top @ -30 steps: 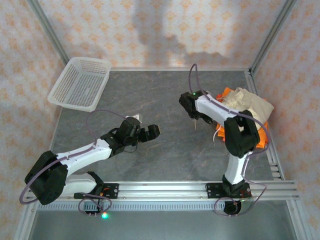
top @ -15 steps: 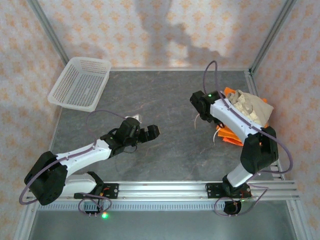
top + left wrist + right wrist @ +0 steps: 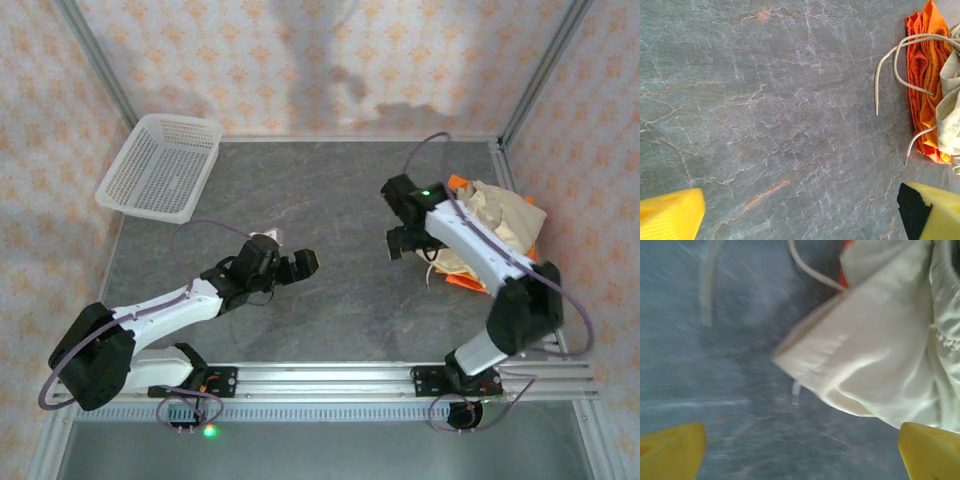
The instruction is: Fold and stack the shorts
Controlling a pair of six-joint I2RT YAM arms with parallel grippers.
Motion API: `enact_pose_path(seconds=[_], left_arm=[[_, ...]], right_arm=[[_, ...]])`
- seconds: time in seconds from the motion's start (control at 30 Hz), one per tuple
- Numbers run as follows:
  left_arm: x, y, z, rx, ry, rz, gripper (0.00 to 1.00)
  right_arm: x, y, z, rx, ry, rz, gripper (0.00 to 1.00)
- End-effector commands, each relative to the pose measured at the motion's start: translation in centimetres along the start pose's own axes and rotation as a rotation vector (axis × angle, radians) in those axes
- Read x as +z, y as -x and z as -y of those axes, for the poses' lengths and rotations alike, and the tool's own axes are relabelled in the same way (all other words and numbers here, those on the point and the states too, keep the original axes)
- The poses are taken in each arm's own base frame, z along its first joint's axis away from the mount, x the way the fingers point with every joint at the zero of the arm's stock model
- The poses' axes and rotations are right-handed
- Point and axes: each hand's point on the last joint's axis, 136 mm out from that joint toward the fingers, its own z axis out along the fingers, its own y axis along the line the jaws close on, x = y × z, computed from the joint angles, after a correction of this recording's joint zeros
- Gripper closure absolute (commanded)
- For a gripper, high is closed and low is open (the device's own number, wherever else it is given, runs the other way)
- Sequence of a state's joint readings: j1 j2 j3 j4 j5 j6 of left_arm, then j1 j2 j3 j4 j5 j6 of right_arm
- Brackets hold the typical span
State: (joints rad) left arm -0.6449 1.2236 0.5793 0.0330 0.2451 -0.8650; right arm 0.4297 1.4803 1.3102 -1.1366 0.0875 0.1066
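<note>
- I read this as partway through the job: the orange shorts are already folded in a stack, and the cream shorts lie unfolded on top.
- My right pincer [image 3: 400,243] hangs with its fingers wide apart and nothing between them; in its wrist view a corner of the cream shorts [image 3: 880,355] lies just ahead of it and towards its right finger.
- My left pincer [image 3: 305,262] is spread just as wide and empty, low over bare table [image 3: 330,190]. The heap sits well apart from it, ahead and to its right.
- Next move, as I judge it: bring the right pincer down on that cream corner, close on a single layer, then drag the piece onto the bare stone between the two pincers to spread it flat.
- The cream shorts look crumpled and bunched, lying on top of the orange shorts [image 3: 925,75], which show as a creased strip beneath. I cannot count the orange pieces.
- A loose drawstring [image 3: 885,70] trails off the heap towards the left pincer. It could snag or get pinched instead of the cloth.
</note>
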Motion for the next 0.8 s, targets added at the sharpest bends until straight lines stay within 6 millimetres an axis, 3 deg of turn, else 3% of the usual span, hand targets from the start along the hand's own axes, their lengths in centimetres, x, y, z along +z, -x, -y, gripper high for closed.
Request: enact_pose_path(seconds=[0.0, 0.1, 0.17, 0.27, 0.37, 0.5, 0.67, 0.77], left_arm=[[-0.3, 0.8, -0.4, 0.002, 0.018, 0.035, 0.0], [-0.2, 0.9, -0.3, 0.0, 0.016, 0.035, 0.0], [-0.2, 0.9, -0.3, 0.002, 0.016, 0.033, 0.0], [-0.3, 0.8, -0.3, 0.005, 0.019, 0.033, 0.0], [-0.4, 0.9, -0.4, 0.003, 0.023, 0.035, 0.0], [-0.2, 0.8, -0.6, 0.0, 0.024, 0.035, 0.0], [-0.1, 0.7, -0.6, 0.002, 0.027, 0.028, 0.0], [-0.3, 0.8, -0.7, 0.006, 0.032, 0.03, 0.0]], right_arm=[[-4.9, 4.8, 0.7, 0.251, 0.26, 0.237, 0.0], [-4.7, 7.7, 4.5, 0.444, 0.28, 0.288, 0.0], [-3.0, 9.0, 6.6, 0.542, 0.272, 0.253, 0.01], [-0.4, 10.5, 7.3, 0.612, 0.344, 0.182, 0.04], [2.2, 10.6, 7.0, 0.652, 0.366, 0.113, 0.05], [6.1, 8.1, 5.0, 0.684, 0.407, -0.001, 0.05], [11.7, 2.3, 2.3, 0.739, 0.429, -0.15, 0.06], [13.0, 0.0, 2.1, 0.74, 0.404, -0.193, 0.06]])
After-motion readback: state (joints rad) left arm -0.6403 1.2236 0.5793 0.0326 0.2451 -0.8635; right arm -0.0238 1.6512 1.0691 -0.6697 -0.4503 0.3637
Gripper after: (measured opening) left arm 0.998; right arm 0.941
